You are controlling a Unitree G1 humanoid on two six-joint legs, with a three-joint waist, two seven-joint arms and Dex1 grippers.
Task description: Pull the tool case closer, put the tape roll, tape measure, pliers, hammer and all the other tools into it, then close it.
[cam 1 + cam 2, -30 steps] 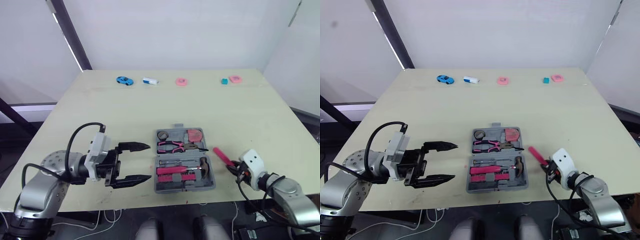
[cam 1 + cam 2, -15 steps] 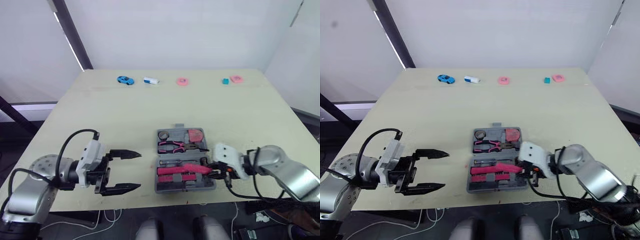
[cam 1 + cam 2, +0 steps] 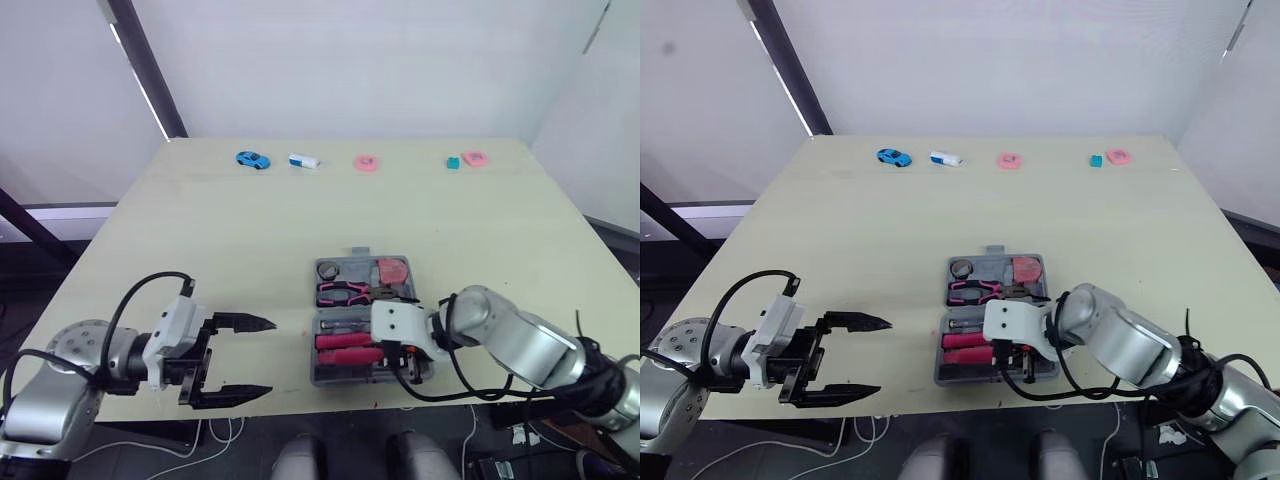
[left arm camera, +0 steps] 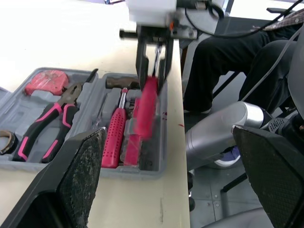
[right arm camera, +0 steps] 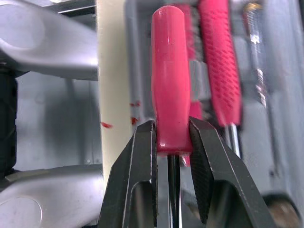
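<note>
On the table (image 3: 300, 220), near its front edge, lay the open tool case (image 3: 314, 330). Beside it the left gripper (image 3: 270, 357) stood spread; the right gripper (image 5: 171, 130) pinched a pink-handled tool (image 5: 168, 71) above the case's front row. Correct procedure was to align the handle with its recess, seat it flat, then release.

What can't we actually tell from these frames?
- Eye views: right gripper covers the tool case's near right corner; contents there hidden.
- Right wrist view: pink-handled tool's working end hidden between the fingers; tool type unclear.
- Eye views: pink item at far table edge too small to identify.
</note>
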